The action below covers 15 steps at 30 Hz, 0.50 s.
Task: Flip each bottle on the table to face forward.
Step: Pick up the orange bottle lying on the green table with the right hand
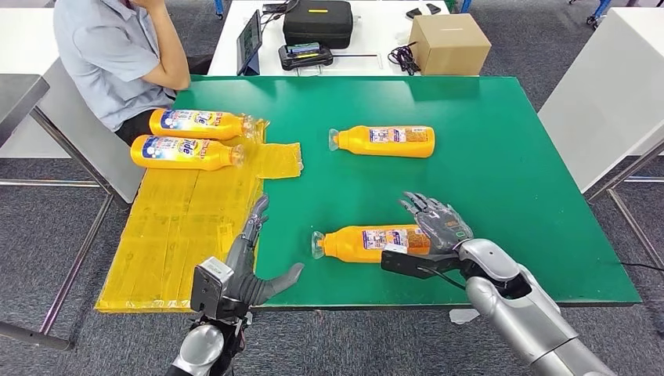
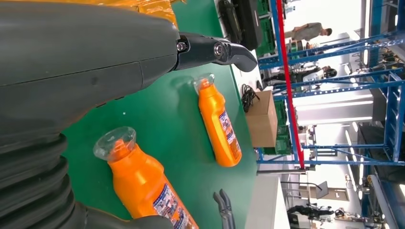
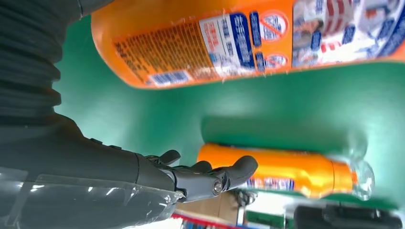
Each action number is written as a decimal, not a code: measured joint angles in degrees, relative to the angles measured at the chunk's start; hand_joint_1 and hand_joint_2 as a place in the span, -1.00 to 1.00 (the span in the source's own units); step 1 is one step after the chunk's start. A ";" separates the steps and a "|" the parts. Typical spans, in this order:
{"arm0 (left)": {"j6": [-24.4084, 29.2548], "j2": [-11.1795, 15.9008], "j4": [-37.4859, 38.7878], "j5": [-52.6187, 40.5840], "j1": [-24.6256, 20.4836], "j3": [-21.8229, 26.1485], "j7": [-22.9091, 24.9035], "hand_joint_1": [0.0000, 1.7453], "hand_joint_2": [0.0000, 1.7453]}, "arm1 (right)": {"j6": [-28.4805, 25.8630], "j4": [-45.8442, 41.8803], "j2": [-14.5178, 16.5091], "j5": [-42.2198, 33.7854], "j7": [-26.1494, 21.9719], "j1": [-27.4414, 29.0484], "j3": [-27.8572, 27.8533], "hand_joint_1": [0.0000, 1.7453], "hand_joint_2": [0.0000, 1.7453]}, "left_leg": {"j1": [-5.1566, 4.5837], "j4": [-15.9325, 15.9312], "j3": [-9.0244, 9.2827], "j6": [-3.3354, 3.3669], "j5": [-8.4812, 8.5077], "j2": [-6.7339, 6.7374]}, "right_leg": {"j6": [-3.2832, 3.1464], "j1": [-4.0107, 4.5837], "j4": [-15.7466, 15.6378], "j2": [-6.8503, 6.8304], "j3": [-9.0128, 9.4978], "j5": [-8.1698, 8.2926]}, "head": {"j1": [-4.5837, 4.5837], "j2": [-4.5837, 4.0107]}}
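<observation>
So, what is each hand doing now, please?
Left hand: open, holding nothing.
Right hand: open, at the near bottle, not gripping it.

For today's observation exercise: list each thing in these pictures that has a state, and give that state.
Near bottle: lying on its side, cap on, right hand at its base.
Far bottle: lying on its side, cap on.
Two bottles on the yellow sheet: lying side by side.
Left hand: open, holding nothing.
Right hand: open, fingers spread.
Black case: closed.

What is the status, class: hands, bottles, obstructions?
Left hand open, holding nothing. Right hand open beside near bottle, no grip. Far bottle untouched. Nothing in the way.
</observation>
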 joint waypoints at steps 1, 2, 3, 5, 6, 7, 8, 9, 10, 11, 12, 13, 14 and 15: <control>-0.13 0.00 0.09 0.15 -0.06 -0.05 0.14 -1.00 1.00 | 0.41 0.40 -0.13 -0.67 -0.01 -0.26 0.25 -1.00 1.00 | 0.00 0.00 0.00 0.00 0.00 0.00 | 0.00 0.00 0.00 0.00 0.00 0.00 | 0.00 0.00; -0.28 0.00 0.23 0.30 -0.15 -0.11 0.30 -1.00 1.00 | 0.67 0.85 -0.22 -1.26 -0.03 -0.49 0.50 -1.00 1.00 | 0.00 0.00 0.00 0.00 0.00 0.00 | 0.00 0.00 0.00 0.00 0.00 0.00 | -0.01 0.00; -0.45 0.01 0.38 0.46 -0.25 -0.22 0.48 -1.00 1.00 | 0.78 1.33 -0.28 -1.73 -0.06 -0.69 0.75 -1.00 1.00 | 0.00 0.00 0.00 0.00 0.00 0.00 | 0.00 0.00 0.00 0.00 0.00 0.00 | 0.00 0.00; -0.75 0.02 0.70 0.73 -0.44 -0.44 0.77 -1.00 1.00 | 0.83 2.19 -0.32 -2.49 -0.15 -0.90 1.20 -1.00 1.00 | 0.00 0.00 0.00 0.00 0.00 0.00 | 0.00 0.00 0.00 0.00 0.00 0.00 | 0.00 0.00; -0.83 0.02 0.86 0.83 -0.52 -0.54 0.89 -1.00 1.00 | 0.83 2.59 -0.32 -2.81 -0.20 -0.94 1.41 -1.00 1.00 | 0.00 0.00 0.00 0.00 0.00 0.00 | 0.00 0.00 0.00 0.00 0.00 0.00 | 0.00 0.00; -0.87 0.02 1.01 0.89 -0.58 -0.60 0.98 -1.00 1.00 | 0.83 2.95 -0.32 -3.11 -0.25 -0.94 1.61 -1.00 1.00 | 0.00 0.00 0.00 0.00 0.00 0.00 | 0.00 0.00 0.00 0.00 0.00 0.00 | -0.01 0.00; -0.90 0.02 1.18 0.91 -0.65 -0.65 1.06 -1.00 1.00 | 0.83 3.30 -0.32 -3.37 -0.28 -0.94 1.80 -1.00 1.00 | 0.00 0.00 0.00 0.00 0.00 0.00 | 0.00 0.00 0.00 0.00 0.00 0.00 | 0.00 0.00; -0.90 0.02 1.35 0.92 -0.71 -0.70 1.16 -1.00 1.00 | 0.83 3.62 -0.32 -3.59 -0.33 -0.94 1.99 -1.00 1.00 | 0.00 0.00 0.00 0.00 0.00 0.00 | 0.00 0.00 0.00 0.00 0.00 0.00 | -0.01 0.00; -0.92 0.02 1.50 0.93 -0.77 -0.75 1.25 -1.00 1.00 | 0.82 3.94 -0.32 -3.82 -0.38 -0.94 2.18 -1.00 1.00 | 0.00 0.00 0.00 0.00 0.00 0.00 | 0.00 0.00 0.00 0.00 0.00 0.00 | 0.00 0.00; -0.97 0.03 1.64 0.94 -0.84 -0.80 1.33 -1.00 1.00 | 0.83 4.23 -0.32 -4.04 -0.42 -0.95 2.37 -1.00 1.00 | 0.00 0.00 0.00 0.00 0.00 0.00 | 0.00 0.00 0.00 0.00 0.00 0.00 | 0.01 0.00; -1.02 0.03 1.78 0.95 -0.91 -0.85 1.40 -1.00 1.00 | 0.83 4.51 -0.32 -4.25 -0.48 -0.96 2.56 -1.00 1.00 | 0.00 0.00 0.00 0.00 0.00 0.00 | 0.00 0.00 0.00 0.00 0.00 0.00 | 0.00 0.00; -1.08 0.04 1.91 0.97 -0.99 -0.90 1.44 -1.00 1.00 | 0.85 4.77 -0.32 -4.49 -0.54 -0.96 2.73 -1.00 1.00 | 0.00 0.00 0.00 0.00 0.00 0.00 | 0.00 0.00 0.00 0.00 0.00 0.00 | 0.01 0.00; -1.15 0.04 2.04 0.98 -1.09 -0.93 1.46 -1.00 1.00 | 0.92 4.99 -0.32 -4.74 -0.60 -0.97 2.90 -1.00 1.00 | 0.00 0.00 0.00 0.00 0.00 0.00 | 0.00 0.00 0.00 0.00 0.00 0.00 | 0.00 0.00; -1.21 0.04 2.17 0.99 -1.21 -0.97 1.49 -1.00 1.00 | 1.07 5.20 -0.32 -5.00 -0.67 -0.99 3.05 -1.00 1.00 | 0.00 0.00 0.00 0.00 0.00 0.00 | 0.00 0.00 0.00 0.00 0.00 0.00 | 0.00 0.00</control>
